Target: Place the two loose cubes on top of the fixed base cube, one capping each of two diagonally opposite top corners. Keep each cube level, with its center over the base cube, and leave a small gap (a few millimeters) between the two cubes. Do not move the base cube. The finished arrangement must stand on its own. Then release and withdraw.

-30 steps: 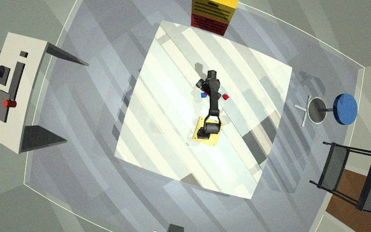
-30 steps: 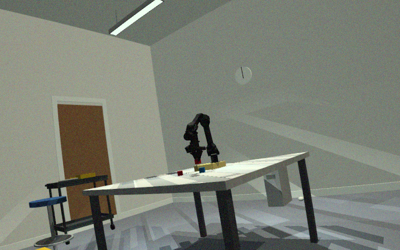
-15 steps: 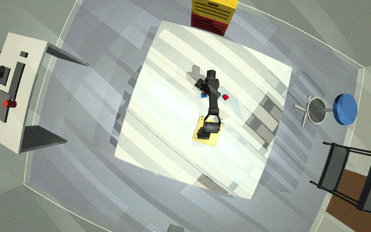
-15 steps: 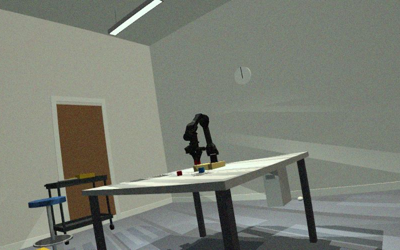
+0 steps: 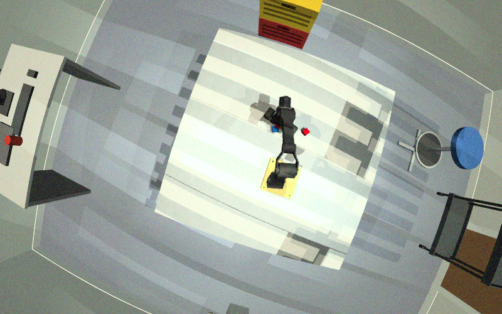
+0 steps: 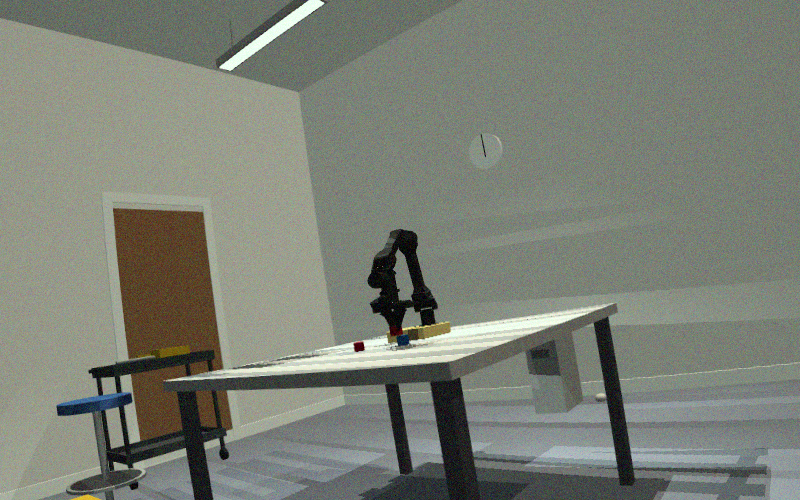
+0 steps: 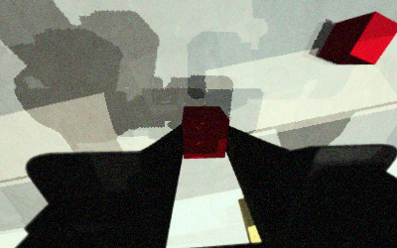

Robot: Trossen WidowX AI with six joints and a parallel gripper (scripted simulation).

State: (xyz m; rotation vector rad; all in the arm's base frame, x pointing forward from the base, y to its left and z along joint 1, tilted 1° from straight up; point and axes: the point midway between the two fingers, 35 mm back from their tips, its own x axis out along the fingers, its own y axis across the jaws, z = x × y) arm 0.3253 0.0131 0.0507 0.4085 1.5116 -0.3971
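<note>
The fixed base cube is the blue cube (image 5: 275,129) (image 6: 402,340), on the table. It is not visible in the wrist view. My gripper (image 6: 395,327) (image 7: 202,130) is shut on a red cube (image 5: 277,125) (image 6: 395,331) (image 7: 203,130). In the exterior view the held cube appears slightly higher than the blue cube and overlaps its upper left. In the top view it shows at the blue cube's upper right, partly hidden by the arm. Contact between them cannot be told. The other red cube (image 5: 305,131) (image 6: 358,346) (image 7: 362,42) lies on the table, apart from both.
The arm stands on a yellow mounting plate (image 5: 267,183) (image 6: 440,329) on the white table (image 5: 202,171) (image 6: 471,354). The arm hangs between the blue cube and the loose red cube in the top view. Crates (image 5: 283,32) and a blue stool (image 5: 466,148) (image 6: 94,404) stand beyond the table.
</note>
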